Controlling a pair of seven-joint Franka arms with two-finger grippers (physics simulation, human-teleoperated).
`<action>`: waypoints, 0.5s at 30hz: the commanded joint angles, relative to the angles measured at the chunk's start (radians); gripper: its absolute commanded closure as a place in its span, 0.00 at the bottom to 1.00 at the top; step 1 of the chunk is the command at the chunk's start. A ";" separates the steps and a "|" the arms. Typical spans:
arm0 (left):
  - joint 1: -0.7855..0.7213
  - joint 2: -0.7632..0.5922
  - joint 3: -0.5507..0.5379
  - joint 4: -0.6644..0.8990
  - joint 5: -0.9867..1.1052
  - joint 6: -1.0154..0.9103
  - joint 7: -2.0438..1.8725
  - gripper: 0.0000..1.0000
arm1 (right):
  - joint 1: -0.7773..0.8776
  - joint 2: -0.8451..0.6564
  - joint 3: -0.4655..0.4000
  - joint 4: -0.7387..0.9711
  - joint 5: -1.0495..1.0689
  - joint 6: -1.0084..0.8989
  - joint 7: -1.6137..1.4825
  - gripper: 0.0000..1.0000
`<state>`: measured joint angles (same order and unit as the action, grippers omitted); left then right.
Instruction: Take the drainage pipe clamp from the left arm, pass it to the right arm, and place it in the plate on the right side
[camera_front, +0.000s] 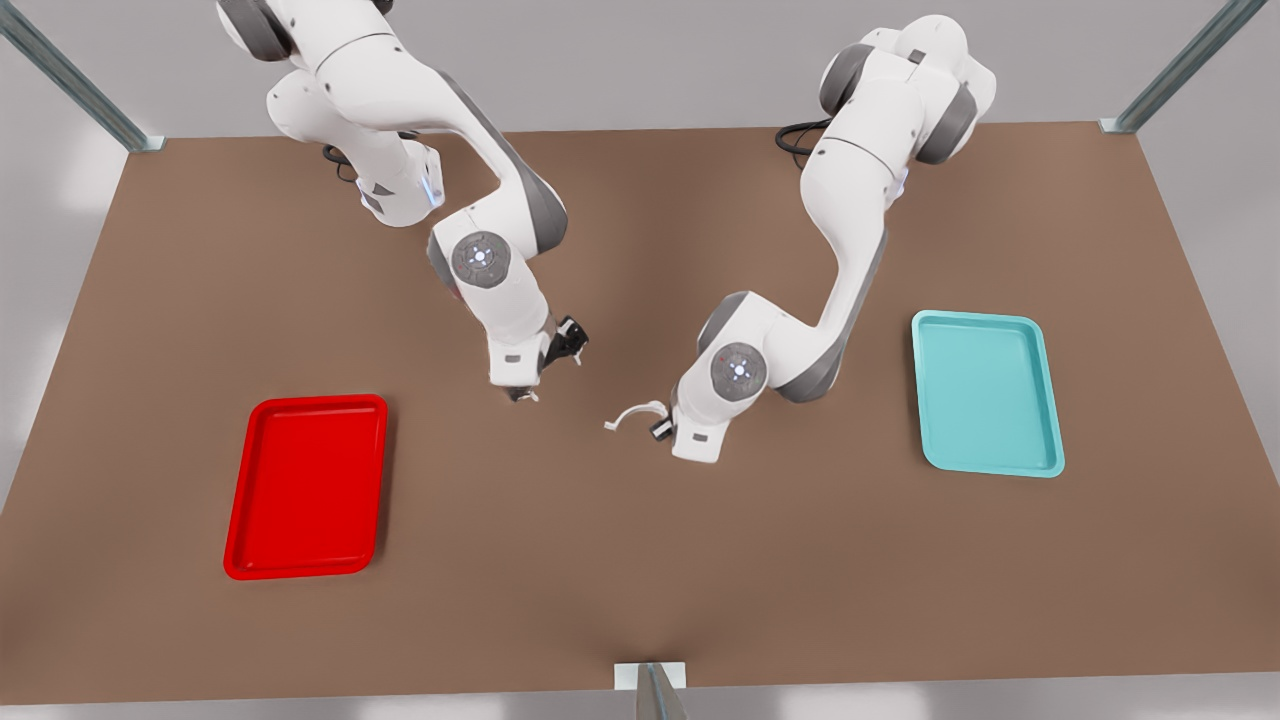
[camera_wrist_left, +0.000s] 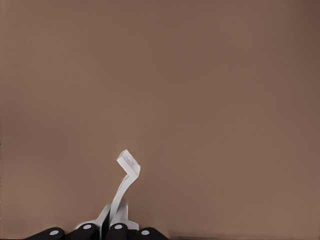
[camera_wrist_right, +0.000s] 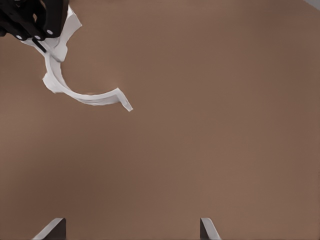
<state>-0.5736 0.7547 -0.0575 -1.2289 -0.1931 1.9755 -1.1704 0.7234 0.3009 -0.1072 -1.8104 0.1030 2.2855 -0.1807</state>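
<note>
Plain brown table (camera_front: 640, 560). Left gripper (camera_front: 662, 428) pinches the drainage pipe clamp (camera_front: 632, 414); right gripper (camera_front: 522, 393) hangs near with its jaws spread. It should close on the free end.

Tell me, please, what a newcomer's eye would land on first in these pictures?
Probably the bright red plate at the front view's left and the teal tray at its right, both on the brown table. Between them, mid-table, the left gripper pinches one end of the white drainage pipe clamp, while the open right gripper hangs close by, toward the plate.
</note>
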 joint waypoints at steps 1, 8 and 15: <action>0.000 -0.001 -0.008 0.002 0.000 -0.072 -0.420 0.79 | 0.021 0.017 0.000 0.002 -0.078 0.292 -0.164 0.00; -0.019 0.002 -0.008 0.002 0.003 -0.055 -0.419 0.79 | 0.085 0.052 0.006 -0.006 -0.077 0.417 -0.191 0.00; -0.022 0.002 -0.008 0.000 0.003 -0.044 -0.419 0.79 | 0.136 0.050 0.006 -0.069 -0.077 0.423 -0.243 0.00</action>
<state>-0.5952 0.7577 -0.0658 -1.2282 -0.1898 1.9257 -1.4069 0.8544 0.3523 -0.1012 -1.8695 0.0251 2.6645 -0.2887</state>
